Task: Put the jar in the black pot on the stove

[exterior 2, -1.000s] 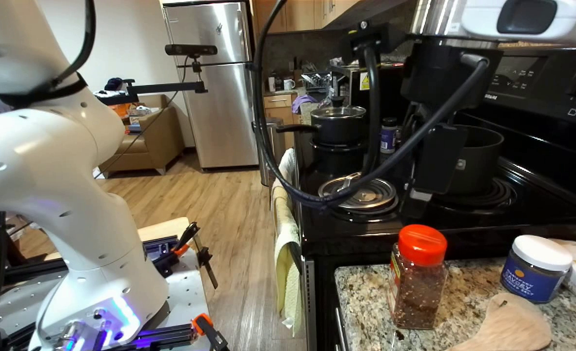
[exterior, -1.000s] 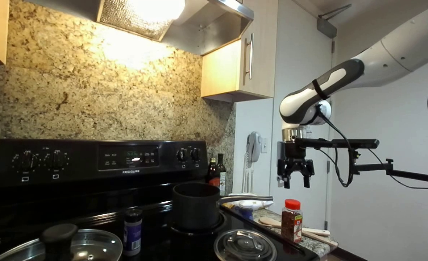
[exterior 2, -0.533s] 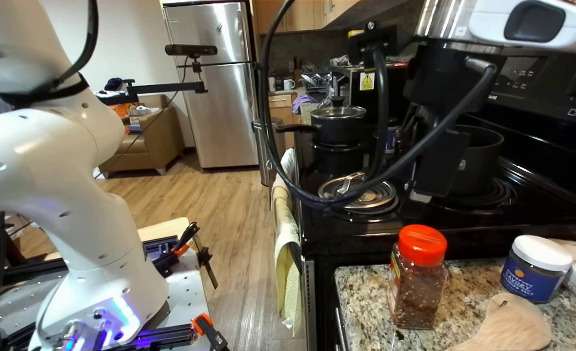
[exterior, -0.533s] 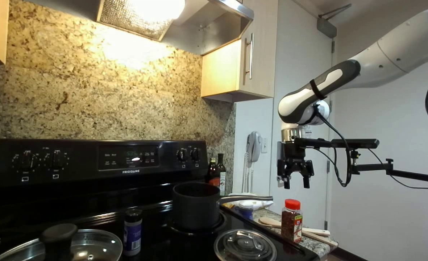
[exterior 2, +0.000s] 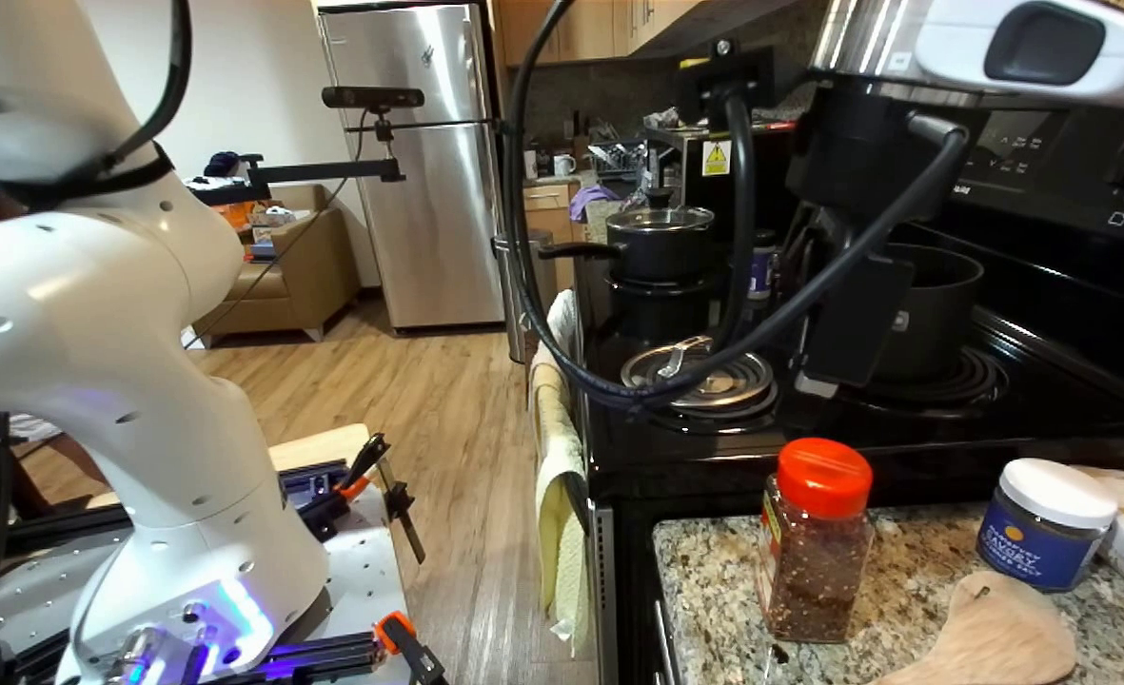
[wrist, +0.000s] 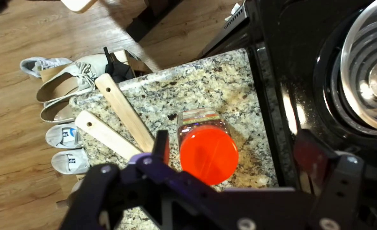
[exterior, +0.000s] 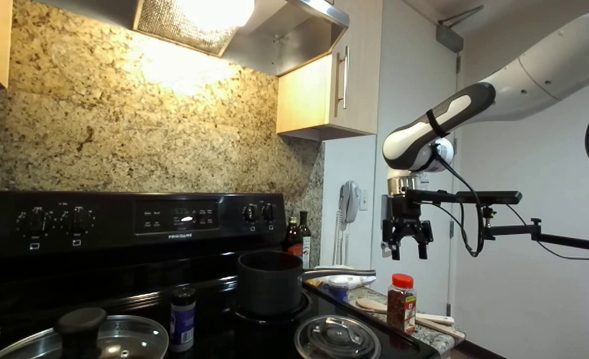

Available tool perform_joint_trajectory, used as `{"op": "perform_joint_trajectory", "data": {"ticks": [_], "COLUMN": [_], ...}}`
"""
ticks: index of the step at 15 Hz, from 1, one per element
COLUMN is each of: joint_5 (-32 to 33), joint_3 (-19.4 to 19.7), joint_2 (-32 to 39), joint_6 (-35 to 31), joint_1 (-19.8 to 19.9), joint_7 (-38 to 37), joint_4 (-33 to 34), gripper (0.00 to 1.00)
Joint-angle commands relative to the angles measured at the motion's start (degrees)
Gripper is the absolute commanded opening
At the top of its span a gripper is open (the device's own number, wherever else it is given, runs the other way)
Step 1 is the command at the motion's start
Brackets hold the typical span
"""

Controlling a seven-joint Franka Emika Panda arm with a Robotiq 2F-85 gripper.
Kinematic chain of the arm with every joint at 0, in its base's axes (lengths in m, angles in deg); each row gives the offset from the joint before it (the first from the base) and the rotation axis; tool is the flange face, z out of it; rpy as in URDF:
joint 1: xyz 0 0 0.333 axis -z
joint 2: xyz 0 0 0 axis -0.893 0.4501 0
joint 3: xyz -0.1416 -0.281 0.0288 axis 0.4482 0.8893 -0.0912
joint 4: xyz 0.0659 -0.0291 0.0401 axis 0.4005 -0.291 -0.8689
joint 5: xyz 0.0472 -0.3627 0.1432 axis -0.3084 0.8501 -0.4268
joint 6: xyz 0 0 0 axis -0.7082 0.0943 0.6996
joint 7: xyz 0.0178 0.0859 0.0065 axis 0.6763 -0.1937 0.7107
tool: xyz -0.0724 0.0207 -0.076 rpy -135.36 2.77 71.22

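The jar point(exterior: 401, 305) is clear with a red cap and red-brown flakes. It stands upright on the granite counter beside the stove point(exterior: 224, 339), in both exterior views point(exterior 2: 817, 571). My gripper point(exterior: 409, 255) hangs above the jar, pointing down, open and empty. In the wrist view the red cap point(wrist: 209, 155) lies between the open jaws point(wrist: 236, 145), nearer the left finger point(wrist: 161, 145), touching neither. The black pot point(exterior: 269, 284) stands on a back burner with its handle toward the counter. In an exterior view the pot point(exterior 2: 942, 323) is partly hidden by my gripper.
Wooden utensils point(wrist: 124, 111) lie beside the jar. A blue jar with white lid point(exterior 2: 1047, 523) stands on the counter. A steel lid point(exterior: 338, 338) covers the front burner. A purple-labelled shaker point(exterior: 182, 319) and a glass-lidded pot point(exterior 2: 661, 243) are on the stove.
My arm and gripper have shifted very slightly, mostly in the first half second, and are almost still since. The jar and pot have not moved. The gripper stays open.
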Motion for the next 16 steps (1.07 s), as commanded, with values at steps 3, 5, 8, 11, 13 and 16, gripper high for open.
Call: {"op": "perform_joint_trajectory", "data": {"ticks": [3, 5, 8, 11, 13, 16], "joint_5": [0.01, 0.01, 0.01, -0.32, -0.25, -0.9], "joint_3": [0.51, 0.51, 0.51, 0.31, 0.05, -0.14], "joint_2": [0.07, 0.07, 0.07, 0.58, 1.34, 2.39], "joint_6": [0.15, 0.15, 0.15, -3.18, -3.33, -3.94], "joint_1": [-0.49, -0.49, -0.49, -0.68, -0.95, -1.5], "joint_7": [0.02, 0.02, 0.02, -0.98, -0.9, -0.74], "joint_4": [0.18, 0.18, 0.18, -1.62, -1.89, -2.15], "gripper": [1.0, 1.0, 1.0, 1.0, 1.0, 1.0]}}
